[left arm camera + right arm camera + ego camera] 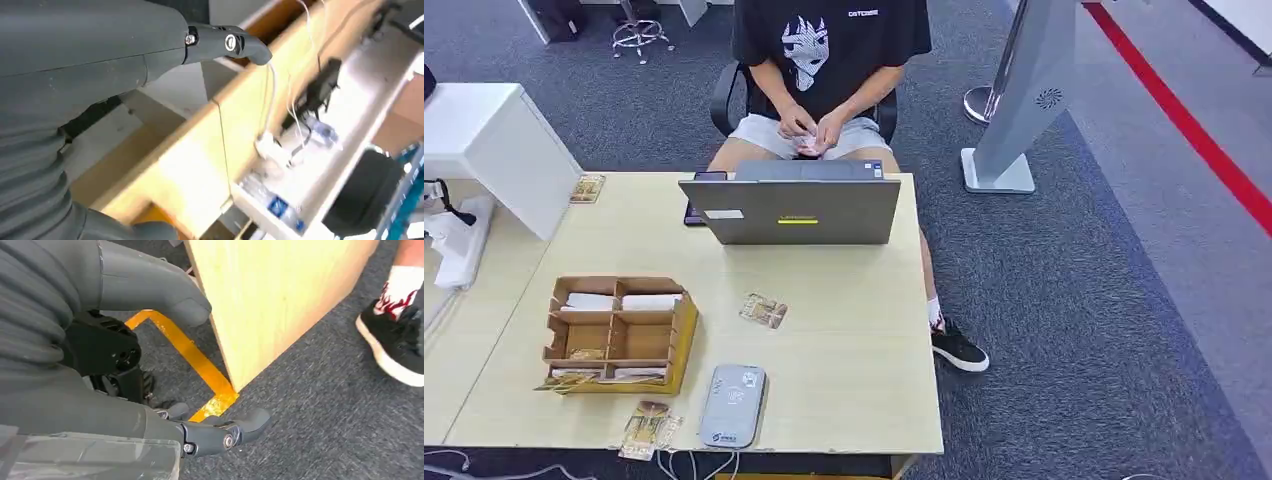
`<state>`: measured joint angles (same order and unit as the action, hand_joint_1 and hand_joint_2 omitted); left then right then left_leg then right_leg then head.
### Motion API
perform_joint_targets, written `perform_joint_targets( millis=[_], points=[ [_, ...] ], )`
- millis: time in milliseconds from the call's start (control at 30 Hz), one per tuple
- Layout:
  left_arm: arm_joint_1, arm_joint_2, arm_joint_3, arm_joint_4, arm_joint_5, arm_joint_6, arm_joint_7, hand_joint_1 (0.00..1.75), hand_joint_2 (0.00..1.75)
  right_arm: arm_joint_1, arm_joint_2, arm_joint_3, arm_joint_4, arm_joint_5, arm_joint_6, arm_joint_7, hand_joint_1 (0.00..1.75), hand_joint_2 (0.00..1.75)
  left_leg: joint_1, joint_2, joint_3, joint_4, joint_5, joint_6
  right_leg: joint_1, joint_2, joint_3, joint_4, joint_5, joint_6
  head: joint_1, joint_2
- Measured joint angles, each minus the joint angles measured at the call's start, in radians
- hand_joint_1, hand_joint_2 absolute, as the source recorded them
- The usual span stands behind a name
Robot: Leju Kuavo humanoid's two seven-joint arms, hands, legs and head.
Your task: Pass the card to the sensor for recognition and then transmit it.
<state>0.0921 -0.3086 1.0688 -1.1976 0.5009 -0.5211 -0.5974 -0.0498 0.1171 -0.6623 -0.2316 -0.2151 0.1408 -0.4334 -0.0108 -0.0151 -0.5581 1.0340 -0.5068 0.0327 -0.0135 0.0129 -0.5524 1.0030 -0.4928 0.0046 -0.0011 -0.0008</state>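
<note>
We look down on a light wooden table (844, 330) standing on dark grey carpet (1074, 300). A red stripe (1184, 120) crosses the carpet at the right, and yellow tape (195, 357) marks the floor beside the table's wooden side panel (270, 295). Behind the table sits a person (824, 60) on a black office chair (724, 100). A grey upright stand (1024, 100) rises on a pale base to the right; a white cabinet (494, 140) adjoins the table's left. Lighting is even.

Person's head (829, 20) cut off above, small item in their hands (812, 135) too small to identify.
</note>
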Motion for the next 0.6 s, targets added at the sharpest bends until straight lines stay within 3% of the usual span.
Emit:
perform_joint_targets(
  millis=[100, 200, 333, 400, 467, 533, 600],
  points=[
    [0.028, -0.012, -0.048, -0.097, -0.056, 0.000, -0.068, 0.00, 1.75, -0.001, 0.003, -0.016, -0.001, 0.005, 0.007, -0.010, 0.00, 1.75, 0.002, 0.001, 0.000, 0.000, 0.000, 0.000, 0.001, 0.001, 0.000, 0.000, 0.000, 0.000, 0.002, 0.000],
    [0.091, -0.019, -0.140, -0.330, -0.169, 0.059, -0.101, 0.00, 1.75, 0.000, 0.005, -0.043, -0.002, 0.005, 0.042, -0.012, 0.00, 1.75, 0.001, 0.002, 0.000, 0.000, 0.000, 0.000, 0.001, 0.002, -0.001, 0.000, 0.000, 0.000, 0.000, 0.000],
    [0.129, -0.024, -0.302, -0.646, -0.438, 0.217, -0.105, 0.00, 1.75, -0.003, 0.007, -0.076, -0.004, 0.010, 0.082, -0.018, 0.00, 1.75, 0.001, -0.001, 0.000, 0.000, 0.001, 0.000, 0.001, -0.001, 0.000, 0.000, 0.000, 0.000, 0.002, 0.000],
    [0.132, -0.023, -0.370, -0.758, -0.539, 0.278, -0.106, 0.00, 1.75, -0.002, 0.008, -0.087, -0.004, 0.023, 0.093, -0.017, 0.00, 1.75, 0.001, 0.000, 0.001, 0.000, 0.001, 0.000, 0.001, 0.000, 0.000, 0.000, 0.001, 0.000, 0.001, 0.000],
    [0.121, -0.009, -0.447, -0.843, -0.741, 0.394, -0.106, 0.00, 1.75, -0.002, 0.008, -0.094, -0.004, 0.047, 0.110, -0.009, 0.00, 1.75, 0.000, 0.000, 0.002, 0.001, 0.001, 0.001, 0.000, -0.001, -0.001, 0.000, 0.001, 0.000, 0.002, 0.000],
    [0.069, 0.019, -0.517, -0.849, -0.943, 0.451, -0.048, 0.00, 1.75, -0.005, 0.008, -0.094, -0.004, 0.074, 0.122, 0.000, 0.00, 1.75, 0.000, -0.002, 0.001, 0.001, 0.002, 0.001, 0.000, -0.003, -0.001, 0.000, 0.001, 0.000, 0.001, 0.000],
    [-0.016, 0.054, -0.587, -0.842, -1.169, 0.478, 0.083, 0.00, 1.75, -0.015, 0.008, -0.094, -0.004, 0.101, 0.129, 0.011, 0.00, 1.75, 0.000, -0.003, 0.001, 0.001, 0.003, 0.000, 0.000, -0.004, -0.002, 0.000, 0.001, -0.001, 0.003, 0.000]
  ],
)
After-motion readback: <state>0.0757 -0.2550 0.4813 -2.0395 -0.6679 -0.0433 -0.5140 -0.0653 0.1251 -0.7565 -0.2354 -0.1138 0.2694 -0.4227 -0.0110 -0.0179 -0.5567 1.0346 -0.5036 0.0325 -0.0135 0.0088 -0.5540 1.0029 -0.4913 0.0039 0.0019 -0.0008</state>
